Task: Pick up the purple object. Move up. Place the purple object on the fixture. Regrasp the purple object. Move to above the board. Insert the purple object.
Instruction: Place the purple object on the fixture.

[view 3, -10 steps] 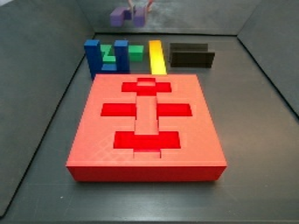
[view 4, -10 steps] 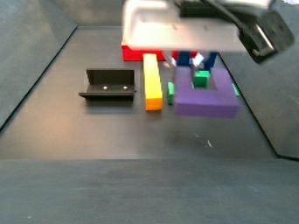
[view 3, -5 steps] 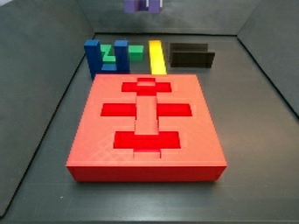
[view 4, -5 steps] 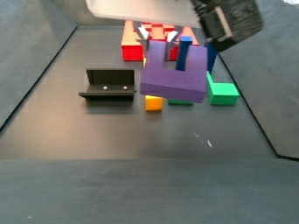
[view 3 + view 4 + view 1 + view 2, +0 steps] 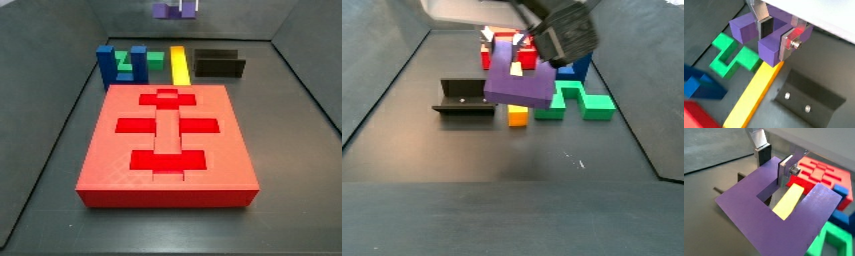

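Jaws of the gripper (image 5: 776, 36) clamp one prong of the purple object (image 5: 520, 82), held aloft; rigid, light, likely slick plastic.

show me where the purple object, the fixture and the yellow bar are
purple object (image 5: 520, 85), side view, its broad face, held in the gripper (image 5: 513, 52).
fixture (image 5: 465, 98), side view, its upright back wall.
yellow bar (image 5: 753, 97), wrist view, middle of its top.

No text, label, brand, number or sign could be read anywhere. The gripper (image 5: 777, 31), raised above the floor, held the purple object (image 5: 757, 34), and both were blank.
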